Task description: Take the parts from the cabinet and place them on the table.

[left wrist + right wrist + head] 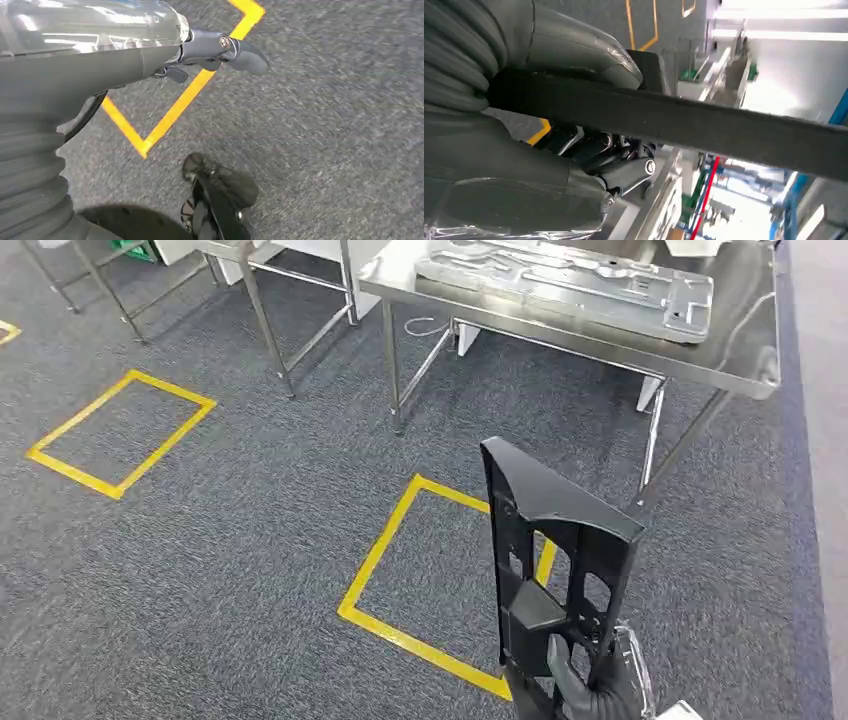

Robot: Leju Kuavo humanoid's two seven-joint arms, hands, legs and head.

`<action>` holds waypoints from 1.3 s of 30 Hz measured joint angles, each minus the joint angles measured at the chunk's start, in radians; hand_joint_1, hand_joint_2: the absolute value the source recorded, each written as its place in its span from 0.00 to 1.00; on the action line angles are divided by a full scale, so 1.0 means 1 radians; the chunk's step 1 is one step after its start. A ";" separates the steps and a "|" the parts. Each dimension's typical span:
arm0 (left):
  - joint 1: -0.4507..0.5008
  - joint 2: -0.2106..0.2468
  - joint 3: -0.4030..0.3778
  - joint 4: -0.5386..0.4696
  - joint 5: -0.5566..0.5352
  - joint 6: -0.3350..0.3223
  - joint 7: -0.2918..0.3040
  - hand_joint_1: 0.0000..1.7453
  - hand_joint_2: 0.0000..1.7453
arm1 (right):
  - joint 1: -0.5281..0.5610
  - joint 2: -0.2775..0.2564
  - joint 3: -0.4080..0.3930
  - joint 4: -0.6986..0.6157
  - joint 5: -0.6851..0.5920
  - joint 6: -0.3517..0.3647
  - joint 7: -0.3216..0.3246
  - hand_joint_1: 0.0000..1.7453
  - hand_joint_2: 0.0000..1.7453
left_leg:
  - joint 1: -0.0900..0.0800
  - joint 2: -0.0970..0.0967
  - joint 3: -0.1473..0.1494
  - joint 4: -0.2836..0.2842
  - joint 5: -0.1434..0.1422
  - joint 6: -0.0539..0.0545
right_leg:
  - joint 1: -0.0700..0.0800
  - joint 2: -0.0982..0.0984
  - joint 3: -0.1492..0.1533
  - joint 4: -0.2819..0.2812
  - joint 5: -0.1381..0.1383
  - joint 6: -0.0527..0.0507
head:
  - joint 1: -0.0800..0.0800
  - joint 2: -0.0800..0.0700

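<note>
A long black plastic part [550, 560] with cut-outs stands upright at the lower right of the head view, gripped at its lower end by my right hand [590, 685]. In the right wrist view the same part [704, 125] runs as a dark bar across the picture, with the right hand [594, 150] wrapped around it. A steel table [740, 350] stands ahead, carrying a flat grey moulded part [570, 285]. My left hand [220, 50] hangs over the carpet, fingers extended and holding nothing.
Grey carpet with yellow taped squares [400, 580] [120, 430] lies between me and the table. More steel table frames [290, 310] stand at the back left. A white cable [425, 328] trails under the table.
</note>
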 joint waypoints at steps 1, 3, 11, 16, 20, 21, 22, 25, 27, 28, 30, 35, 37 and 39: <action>0.003 0.002 0.000 0.000 -0.006 -0.003 -0.001 0.00 1.00 | 0.003 0.005 -0.004 0.000 0.006 -0.009 0.004 1.00 1.00 | 0.000 0.000 -0.010 0.009 0.015 -0.001 | 0.000 0.008 0.002 0.002 -0.002 0.001 | 0.000 0.000; 0.007 0.003 0.000 -0.001 -0.015 -0.011 -0.002 0.00 1.00 | 0.009 0.013 -0.013 -0.007 0.019 -0.021 0.012 1.00 1.00 | 0.001 0.000 0.037 -0.112 0.105 0.001 | -0.001 0.020 0.010 0.006 -0.010 0.005 | 0.000 0.000; 0.011 0.004 0.000 -0.002 -0.025 -0.013 0.005 0.00 1.00 | 0.013 0.024 -0.036 -0.032 0.029 -0.024 0.030 1.00 1.00 | 0.004 -0.004 0.130 -0.307 0.155 0.046 | 0.002 0.025 0.006 0.054 -0.032 0.048 | 0.000 0.000; 0.035 -0.006 0.000 -0.044 -0.091 -0.023 0.085 0.00 1.00 | 0.019 0.026 -0.060 -0.026 0.062 -0.034 0.045 1.00 1.00 | 0.000 -0.002 0.143 -0.306 0.139 0.054 | -0.007 0.013 -0.166 0.329 -0.137 0.067 | 0.000 0.000; 0.042 -0.010 0.000 -0.066 -0.099 -0.053 0.083 0.00 1.00 | 0.015 0.029 -0.080 -0.031 0.073 -0.034 0.045 1.00 1.00 | -0.001 -0.002 0.167 -0.306 0.124 0.051 | -0.007 0.012 -0.120 0.195 -0.029 0.057 | 0.000 0.000; 0.042 -0.010 0.000 -0.066 -0.099 -0.053 0.083 0.00 1.00 | 0.015 0.029 -0.080 -0.031 0.073 -0.034 0.045 1.00 1.00 | -0.001 -0.002 0.167 -0.306 0.124 0.051 | -0.007 0.012 -0.120 0.195 -0.029 0.057 | 0.000 0.000; 0.042 -0.010 0.000 -0.066 -0.099 -0.053 0.083 0.00 1.00 | 0.015 0.029 -0.080 -0.031 0.073 -0.034 0.045 1.00 1.00 | -0.001 -0.002 0.167 -0.306 0.124 0.051 | -0.007 0.012 -0.120 0.195 -0.029 0.057 | 0.000 0.000; 0.042 -0.010 0.001 -0.068 -0.099 -0.058 0.082 0.00 1.00 | 0.015 0.030 -0.084 -0.034 0.076 -0.034 0.047 1.00 1.00 | -0.001 -0.002 0.170 -0.306 0.122 0.051 | -0.007 0.012 -0.110 0.172 -0.015 0.055 | 0.000 0.000; 0.042 -0.011 0.001 -0.070 -0.099 -0.063 0.080 0.00 1.00 | 0.015 0.030 -0.086 -0.036 0.079 -0.033 0.048 1.00 1.00 | -0.001 -0.002 0.173 -0.306 0.120 0.050 | -0.006 0.012 -0.099 0.143 0.004 0.051 | 0.000 0.000; 0.042 -0.012 0.001 -0.073 -0.100 -0.070 0.077 0.00 1.00 | 0.015 0.031 -0.090 -0.040 0.084 -0.032 0.050 1.00 1.00 | -0.001 -0.002 0.179 -0.307 0.116 0.050 | -0.004 0.010 -0.079 0.093 0.037 0.046 | 0.000 0.000; 0.044 -0.015 0.002 -0.075 -0.103 -0.082 0.071 0.00 1.00 | 0.012 0.034 -0.099 -0.047 0.094 -0.028 0.053 1.00 1.00 | 0.001 -0.002 0.179 -0.311 0.112 0.047 | 0.003 0.001 -0.065 0.060 0.032 0.037 | 0.000 0.000; 0.018 0.002 0.021 -0.074 -0.140 -0.122 0.020 0.00 1.00 | 0.020 0.075 -0.158 -0.111 0.129 -0.019 0.057 1.00 1.00 | 0.004 -0.002 0.005 -0.017 0.008 -0.001 | 0.003 0.013 0.011 0.011 -0.019 -0.009 | 0.001 0.000; 0.018 0.008 0.023 -0.072 -0.141 -0.126 0.018 0.00 1.00 | 0.020 0.079 -0.160 -0.114 0.132 -0.018 0.058 1.00 1.00 | 0.004 -0.002 0.036 -0.146 0.114 0.002 | 0.003 0.018 0.037 0.011 -0.036 -0.005 | 0.001 0.000; 0.016 0.018 0.026 -0.069 -0.147 -0.130 0.016 0.00 1.00 | 0.019 0.086 -0.163 -0.119 0.135 -0.017 0.058 1.00 1.00 | -0.002 -0.004 0.070 -0.268 0.190 0.015 | 0.005 0.018 0.058 0.012 -0.053 0.003 | 0.002 0.000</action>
